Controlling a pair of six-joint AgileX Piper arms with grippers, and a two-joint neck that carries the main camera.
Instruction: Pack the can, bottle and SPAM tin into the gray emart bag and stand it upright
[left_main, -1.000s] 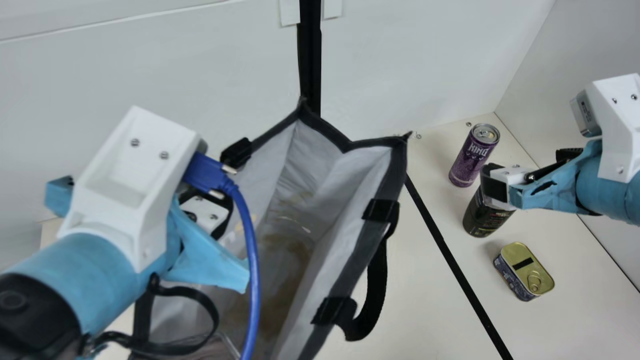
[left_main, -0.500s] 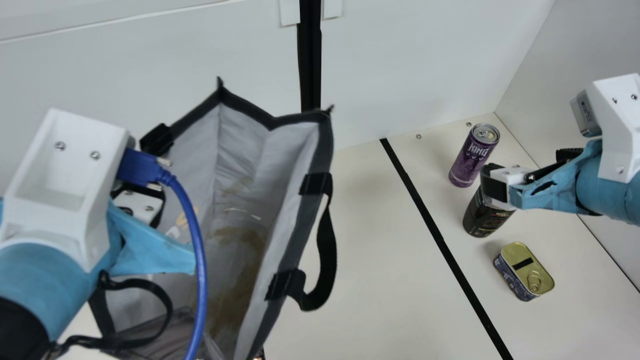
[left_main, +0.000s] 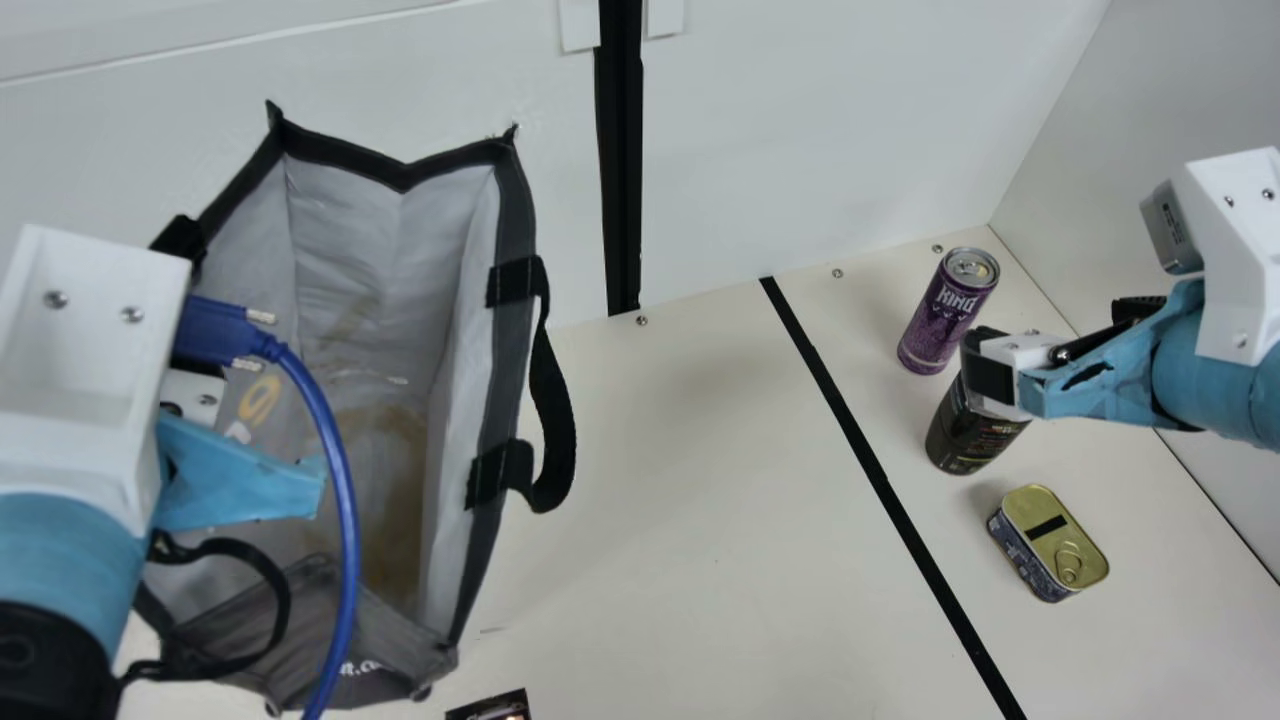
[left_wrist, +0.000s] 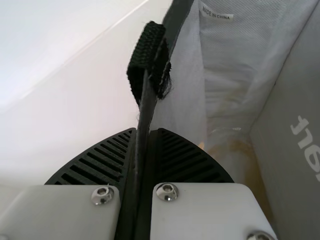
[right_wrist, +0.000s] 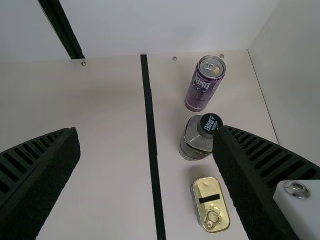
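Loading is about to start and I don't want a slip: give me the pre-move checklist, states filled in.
1. Left gripper shut on the bag's rim: ok.
2. Bag mouth open: ok.
3. Right gripper open and empty: ok.
4. Can and bottle upright: ok.
5. SPAM tin in the bag: not ok, on the table.
6. Bag's base flat on the table: cannot tell.

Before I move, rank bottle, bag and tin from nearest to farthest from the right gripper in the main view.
1. Bottle, at right, partly behind the right gripper.
2. Tin, at right, lower in view.
3. Bag, at left, in the left gripper.
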